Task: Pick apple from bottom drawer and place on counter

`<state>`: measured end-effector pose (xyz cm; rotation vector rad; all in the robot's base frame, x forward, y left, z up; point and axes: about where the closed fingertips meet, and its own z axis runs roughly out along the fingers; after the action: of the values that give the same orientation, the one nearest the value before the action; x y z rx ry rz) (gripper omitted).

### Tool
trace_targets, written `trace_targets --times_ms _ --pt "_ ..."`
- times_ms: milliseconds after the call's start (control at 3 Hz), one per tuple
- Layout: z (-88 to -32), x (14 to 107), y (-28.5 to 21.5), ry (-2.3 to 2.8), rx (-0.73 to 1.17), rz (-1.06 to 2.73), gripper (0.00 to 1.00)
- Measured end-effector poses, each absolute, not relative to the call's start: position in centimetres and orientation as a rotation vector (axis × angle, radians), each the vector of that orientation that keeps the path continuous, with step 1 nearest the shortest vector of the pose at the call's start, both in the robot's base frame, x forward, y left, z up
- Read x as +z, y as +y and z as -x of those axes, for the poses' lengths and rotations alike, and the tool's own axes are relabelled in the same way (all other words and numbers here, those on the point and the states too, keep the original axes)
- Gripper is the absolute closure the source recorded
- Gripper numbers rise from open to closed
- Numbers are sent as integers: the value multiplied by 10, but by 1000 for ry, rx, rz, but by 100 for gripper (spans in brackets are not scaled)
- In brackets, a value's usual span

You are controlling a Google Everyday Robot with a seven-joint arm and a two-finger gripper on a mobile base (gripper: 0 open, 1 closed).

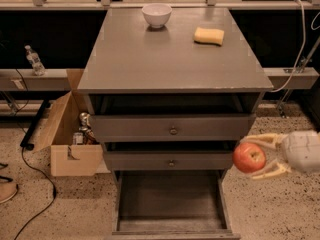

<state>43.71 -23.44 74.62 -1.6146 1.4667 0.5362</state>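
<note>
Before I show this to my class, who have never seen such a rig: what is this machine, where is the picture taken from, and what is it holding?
The picture looks down at the front of a grey drawer cabinet; where the camera sits is not known. The pale shape at the right is a robot arm ending in a two-finger gripper, right of the cabinet, level with the middle drawer. It grips a red apple in the air. The bottom drawer is pulled open. On the counter stand a white bowl and a yellow sponge, near the back. A cardboard box sits left.
</note>
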Motion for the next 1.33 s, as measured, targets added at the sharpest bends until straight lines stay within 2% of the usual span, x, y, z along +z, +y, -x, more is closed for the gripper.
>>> trace_targets --times_ms 333,667,1333 --pt "-449 809 -235 1470 451 1605 100" --pt "-504 917 -220 1525 280 1545 100" --pt "-518 920 -208 1515 310 1536 100"
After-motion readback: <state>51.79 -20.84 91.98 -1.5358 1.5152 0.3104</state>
